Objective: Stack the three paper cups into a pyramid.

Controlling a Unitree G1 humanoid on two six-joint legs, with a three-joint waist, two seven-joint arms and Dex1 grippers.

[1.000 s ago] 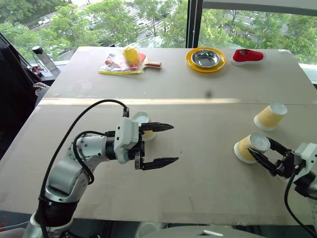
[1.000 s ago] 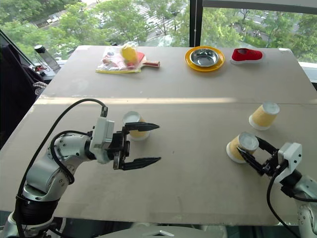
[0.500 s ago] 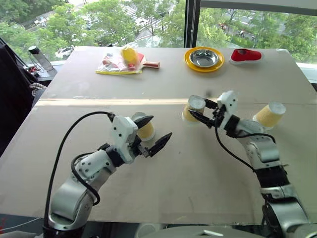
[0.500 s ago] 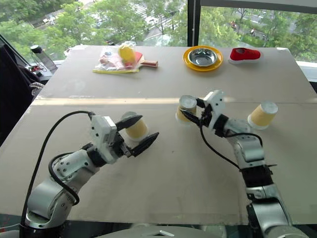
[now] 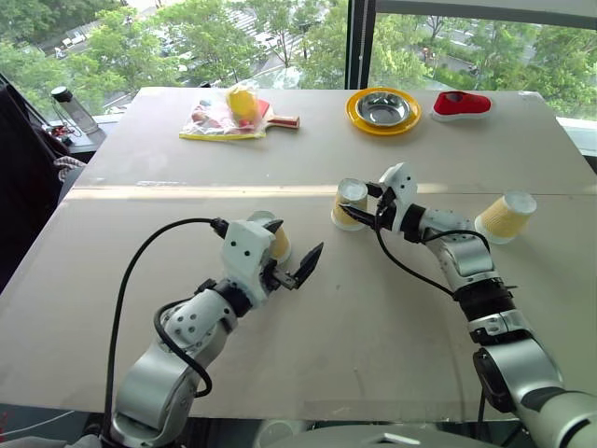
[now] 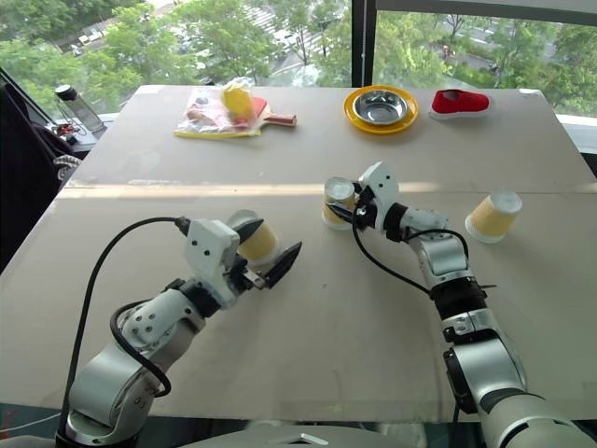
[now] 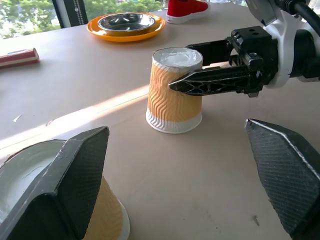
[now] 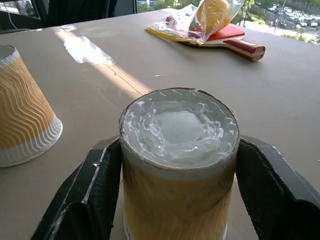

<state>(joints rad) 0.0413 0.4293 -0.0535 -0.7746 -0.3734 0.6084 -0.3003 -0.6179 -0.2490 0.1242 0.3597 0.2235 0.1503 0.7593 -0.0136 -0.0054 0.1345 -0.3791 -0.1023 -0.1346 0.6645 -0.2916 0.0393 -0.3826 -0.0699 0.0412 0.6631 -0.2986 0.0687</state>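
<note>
Left gripper (image 5: 291,252), nearest, jaws spread wide, holds nothing; one paper cup (image 5: 274,241) upturned at its 11 o'clock. Right gripper (image 5: 359,205) brackets the middle cup (image 5: 348,204), standing base-up; fingers slack or just touching, can't tell. Third cup (image 5: 507,217) stands base-up at 3 o'clock. Risk: withdrawing fingers drag and topple the middle cup.

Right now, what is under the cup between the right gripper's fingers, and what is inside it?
The middle cup stands upside down, rim on the bare table, white base up, between the right gripper fingers. Its inside is covered by its own wall.
</note>
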